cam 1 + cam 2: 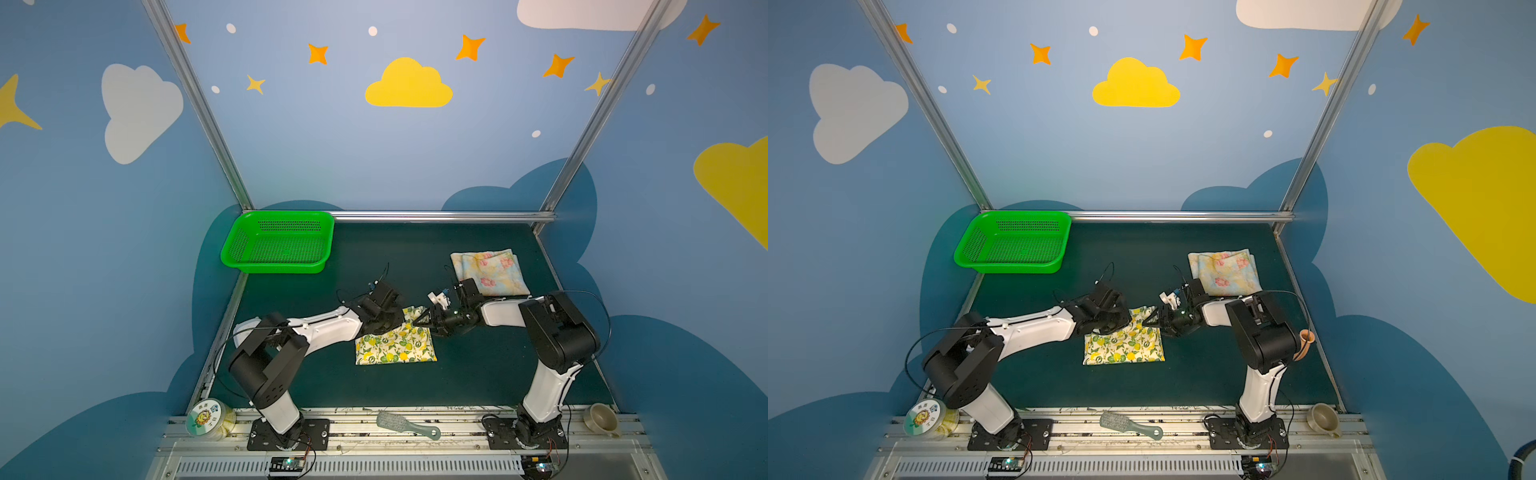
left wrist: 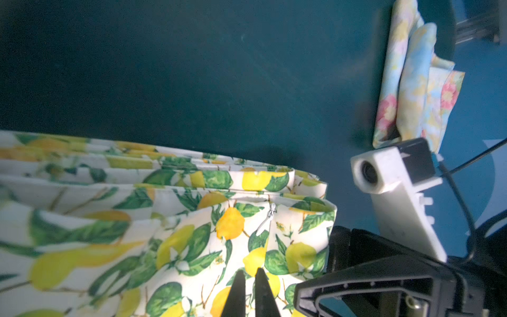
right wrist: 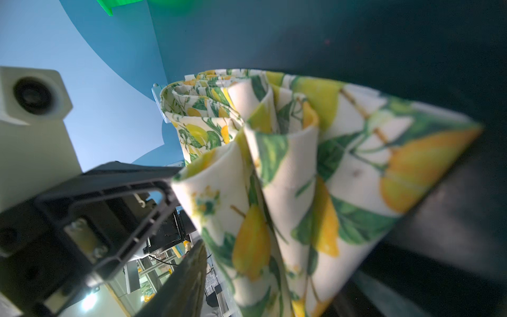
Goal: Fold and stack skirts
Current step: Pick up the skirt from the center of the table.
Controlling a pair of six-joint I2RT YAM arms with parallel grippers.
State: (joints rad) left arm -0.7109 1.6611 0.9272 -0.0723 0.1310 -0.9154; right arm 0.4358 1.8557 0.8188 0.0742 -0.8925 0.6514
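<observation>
lemon skirt (image 1: 395, 347) folded at mid desk (image 1: 478, 374), left end effector (image 2: 248, 274) pinched on its far left corner, right end effector (image 1: 419, 320) apart around its far right corner, flowered skirt (image 1: 490, 270) folded far right

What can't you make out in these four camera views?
- Left gripper: fingers shut over the lemon skirt; the left wrist view's edge cuts them off, so whether they pinch cloth is unclear.
- Right gripper: whether it grips that skirt; blurred in the right wrist view, tiny in a top view.
- Floral skirt: its near corner is hidden behind the right arm in both top views.
</observation>
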